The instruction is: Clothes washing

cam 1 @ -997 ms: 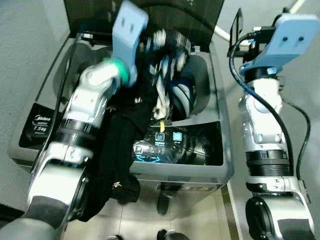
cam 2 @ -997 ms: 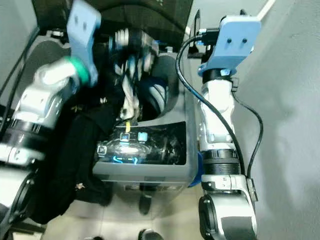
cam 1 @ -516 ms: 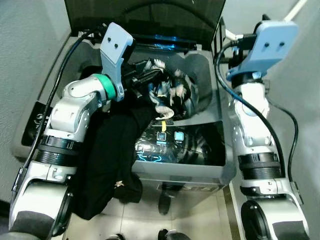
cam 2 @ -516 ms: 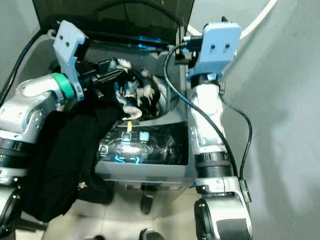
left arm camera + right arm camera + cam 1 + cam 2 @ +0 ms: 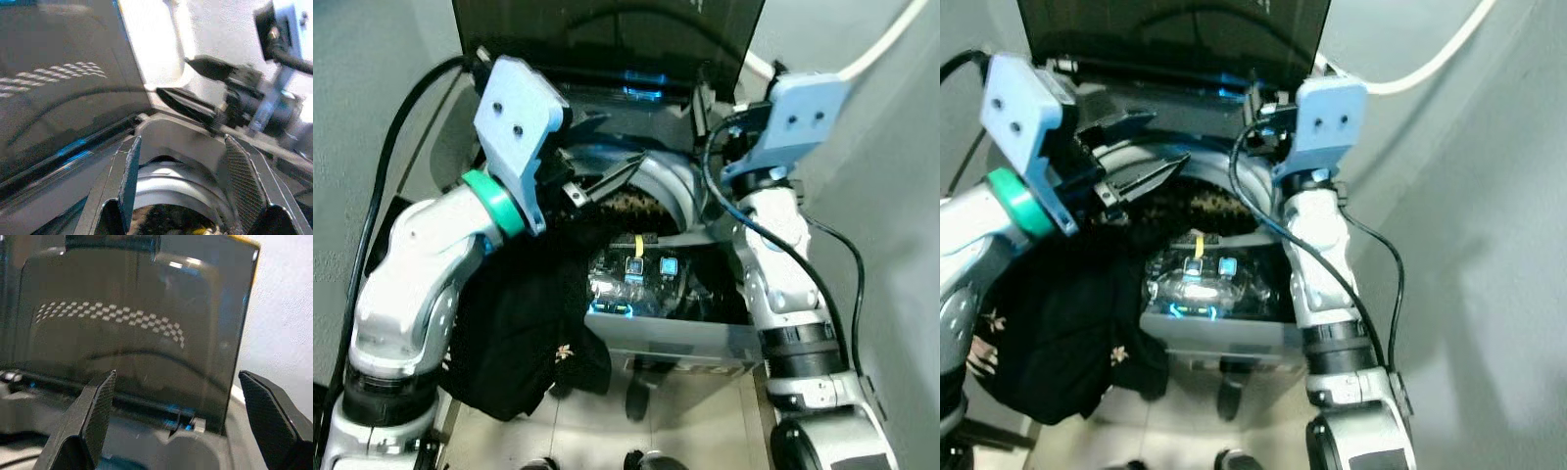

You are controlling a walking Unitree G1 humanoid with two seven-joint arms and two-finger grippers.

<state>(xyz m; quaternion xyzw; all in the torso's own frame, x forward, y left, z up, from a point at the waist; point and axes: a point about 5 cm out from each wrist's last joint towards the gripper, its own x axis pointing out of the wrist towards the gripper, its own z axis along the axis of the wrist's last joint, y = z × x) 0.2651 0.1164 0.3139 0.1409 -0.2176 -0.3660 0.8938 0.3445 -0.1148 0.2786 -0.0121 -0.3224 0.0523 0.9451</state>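
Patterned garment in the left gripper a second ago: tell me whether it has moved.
Yes. It has left the open left gripper and now lies down inside the washer drum, below the rim.

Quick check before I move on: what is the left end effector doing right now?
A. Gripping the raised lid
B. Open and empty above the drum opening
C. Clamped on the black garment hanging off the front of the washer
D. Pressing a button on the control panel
B: the left end effector hangs above the drum opening with its black fingers spread and nothing between them.
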